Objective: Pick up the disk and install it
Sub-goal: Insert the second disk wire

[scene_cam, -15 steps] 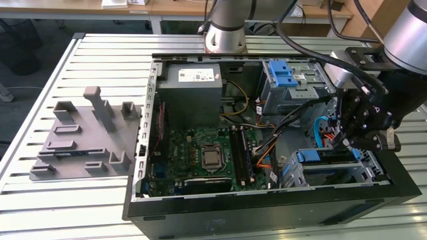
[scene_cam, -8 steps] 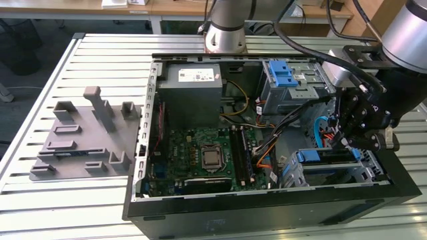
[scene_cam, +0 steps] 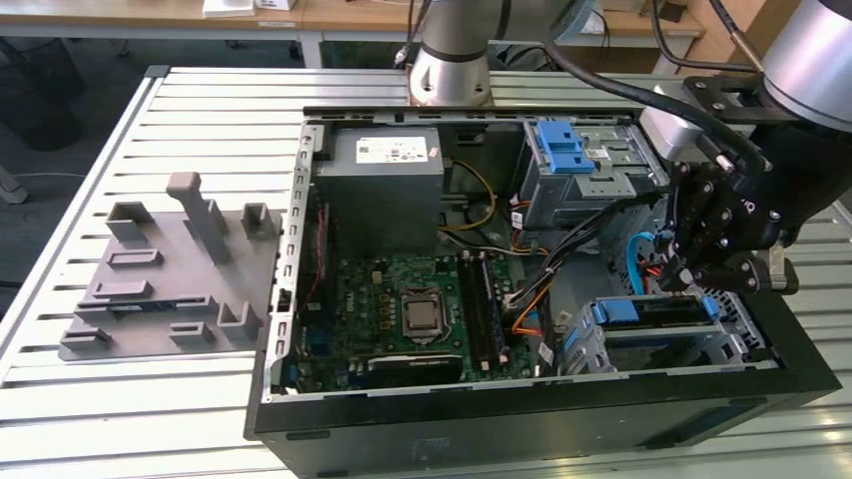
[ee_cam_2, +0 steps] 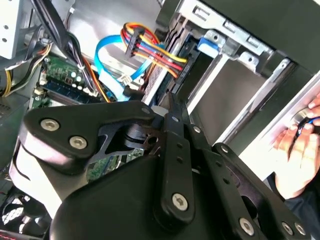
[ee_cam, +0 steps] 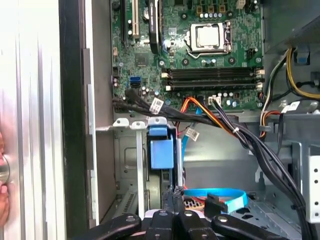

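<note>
Now your black end effector (scene_cam: pixel 715 261) hangs inside the open computer case (scene_cam: pixel 533 419) at the exterior view's right, fingers pinched narrow with nothing visibly held. Just below sits the dark hard disk with blue rails (scene_cam: pixel 648 311), already in its metal bay (scene_cam: pixel 719 349).

Slatted silver metal surface (scene_cam: pixel 187 110) under bright even light. Dark floor (scene_cam: pixel 54 110) at exterior view's left. Light wooden desks (scene_cam: pixel 346 15) behind, cardboard box (scene_cam: pixel 765 20) far corner.
</note>
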